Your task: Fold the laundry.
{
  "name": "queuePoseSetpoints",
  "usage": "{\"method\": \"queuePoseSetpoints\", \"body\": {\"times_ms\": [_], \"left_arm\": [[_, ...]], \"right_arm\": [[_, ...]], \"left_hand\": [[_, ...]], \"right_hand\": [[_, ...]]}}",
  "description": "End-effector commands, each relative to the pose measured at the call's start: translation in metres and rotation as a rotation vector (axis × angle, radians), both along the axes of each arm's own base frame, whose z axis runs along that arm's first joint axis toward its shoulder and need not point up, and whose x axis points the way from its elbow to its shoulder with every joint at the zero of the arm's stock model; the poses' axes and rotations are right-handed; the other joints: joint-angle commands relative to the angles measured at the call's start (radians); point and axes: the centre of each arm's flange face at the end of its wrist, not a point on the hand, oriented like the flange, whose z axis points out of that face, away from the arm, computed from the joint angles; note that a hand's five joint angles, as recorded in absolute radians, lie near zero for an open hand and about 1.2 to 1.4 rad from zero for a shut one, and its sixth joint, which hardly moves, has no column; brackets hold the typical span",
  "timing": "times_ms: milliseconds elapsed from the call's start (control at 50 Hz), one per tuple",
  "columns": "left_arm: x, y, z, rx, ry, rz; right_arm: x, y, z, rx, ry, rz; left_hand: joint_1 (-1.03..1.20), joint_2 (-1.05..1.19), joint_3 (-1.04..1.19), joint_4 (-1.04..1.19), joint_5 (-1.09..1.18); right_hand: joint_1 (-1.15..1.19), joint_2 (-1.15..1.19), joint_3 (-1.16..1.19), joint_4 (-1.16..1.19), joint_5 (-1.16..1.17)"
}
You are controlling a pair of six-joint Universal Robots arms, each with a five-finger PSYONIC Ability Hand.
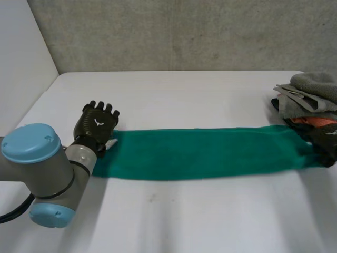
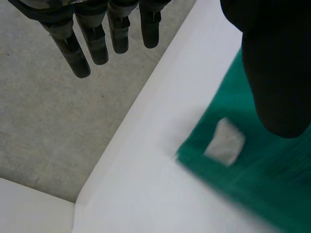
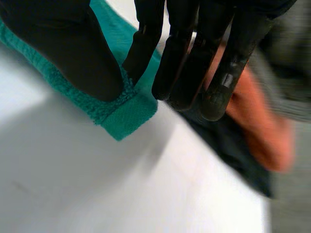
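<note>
White table [image 1: 184,221], right hand [image 3: 68,58] pinching green towel [image 1: 200,153]

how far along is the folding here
Done: a pile of clothes beside the right hand looks folded. In hand: the green towel lies stretched out, folded lengthwise, right hand pinching one corner, left hand open above the other end. Left: the remaining folds of this towel.
</note>
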Motion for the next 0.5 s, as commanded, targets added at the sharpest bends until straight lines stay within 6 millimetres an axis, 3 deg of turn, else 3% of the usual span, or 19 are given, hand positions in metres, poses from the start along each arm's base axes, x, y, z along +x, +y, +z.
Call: {"method": "queuePoseSetpoints", "body": {"times_ms": [20, 120, 180, 280, 300, 360, 380, 400, 500], "left_arm": [[0.004, 0.003, 0.007, -0.009, 0.011, 0.008], [0.007, 0.009, 0.008, -0.005, 0.009, 0.009], [0.009, 0.01, 0.012, -0.011, 0.013, 0.014], [0.014, 0.008, 0.02, -0.03, 0.02, 0.031], [0.016, 0.007, 0.022, -0.036, 0.023, 0.037], [0.024, 0.003, 0.029, -0.053, 0.03, 0.064], [0.025, 0.002, 0.03, -0.056, 0.034, 0.071], [0.029, 0.001, 0.036, -0.066, 0.049, 0.084], [0.038, 0.001, 0.045, -0.063, 0.124, 0.111]], "right_arm": [[-0.04, -0.007, 0.013, -0.036, 0.211, -0.038], [-0.042, -0.011, 0.02, -0.055, 0.28, -0.039], [-0.02, -0.009, 0.028, -0.096, 0.27, 0.019], [0.052, 0.007, 0.051, -0.234, 0.19, 0.219], [0.078, 0.015, 0.057, -0.279, 0.151, 0.3], [0.121, 0.036, 0.066, -0.345, 0.094, 0.448], [0.149, 0.053, 0.072, -0.385, 0.059, 0.552], [0.162, 0.06, 0.075, -0.403, 0.044, 0.599], [0.236, 0.1, 0.064, -0.449, -0.027, 0.843]], "left_hand": [[-0.018, -0.029, -0.035, -0.029, -0.047], [-0.018, -0.029, -0.035, -0.029, -0.047], [-0.018, -0.029, -0.035, -0.029, -0.047], [-0.018, -0.029, -0.035, -0.029, -0.047], [-0.018, -0.029, -0.035, -0.029, -0.047], [-0.018, -0.029, -0.035, -0.029, -0.047], [-0.018, -0.029, -0.035, -0.029, -0.047], [-0.018, -0.029, -0.035, -0.029, -0.047], [-0.018, -0.029, -0.035, -0.029, -0.047]], "right_hand": [[0.419, 0.22, 0.212, 0.207, 0.244], [0.419, 0.22, 0.212, 0.207, 0.244], [0.419, 0.22, 0.212, 0.207, 0.244], [0.419, 0.22, 0.212, 0.207, 0.244], [0.419, 0.22, 0.212, 0.207, 0.244], [0.419, 0.22, 0.212, 0.207, 0.244], [0.419, 0.22, 0.212, 0.207, 0.244], [0.419, 0.22, 0.212, 0.207, 0.244], [0.419, 0.22, 0.212, 0.207, 0.244]]}}
